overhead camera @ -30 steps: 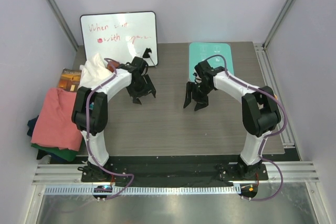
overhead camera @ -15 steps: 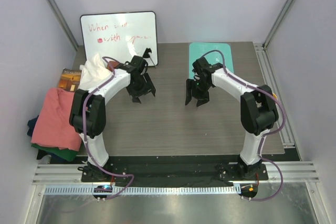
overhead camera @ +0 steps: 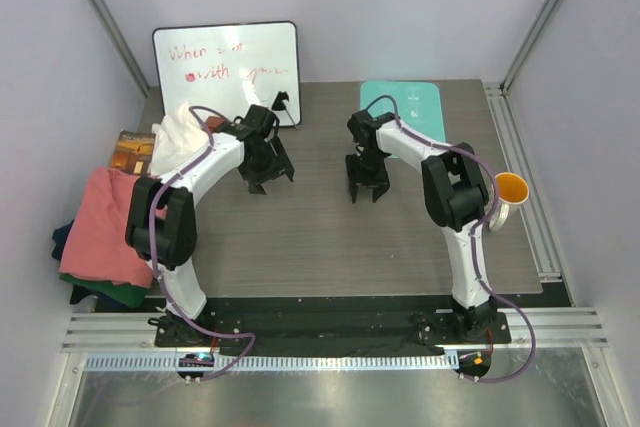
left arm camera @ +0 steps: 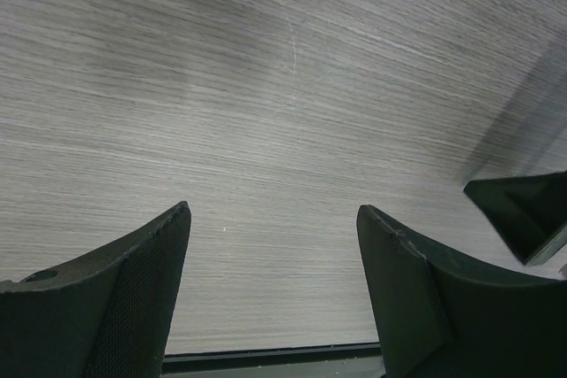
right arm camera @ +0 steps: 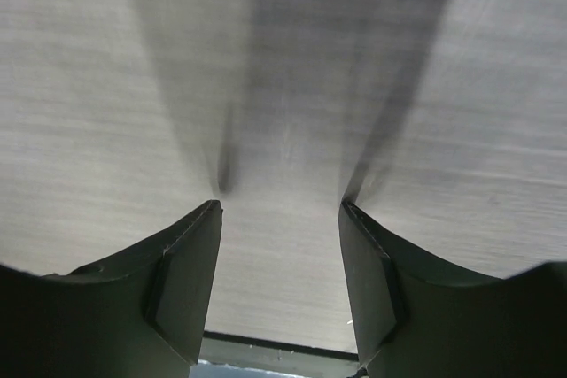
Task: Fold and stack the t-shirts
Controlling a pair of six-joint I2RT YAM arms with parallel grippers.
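- Hanging over the middle of the table [overhead camera: 300,247], the left gripper [overhead camera: 268,175] and the right gripper [overhead camera: 365,185] both stood released, jaws spread wide, grasping nothing.
- The t-shirts [overhead camera: 100,247] lay heaped at the table's left edge.
- The white shirt [overhead camera: 180,132] sat toward the far-left corner.
- The salmon-pink shirt [overhead camera: 105,217] lay over the dark green shirt [overhead camera: 112,293] and the navy shirt [overhead camera: 62,240].

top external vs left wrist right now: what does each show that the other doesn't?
Only top external: the t-shirts piled at the left edge of the table, whiteboard, teal mat, orange cup, right gripper. Only left wrist: close wood grain between its open fingers, nothing held; a dark shape at right I can't identify. Both: left gripper, open, and the table.
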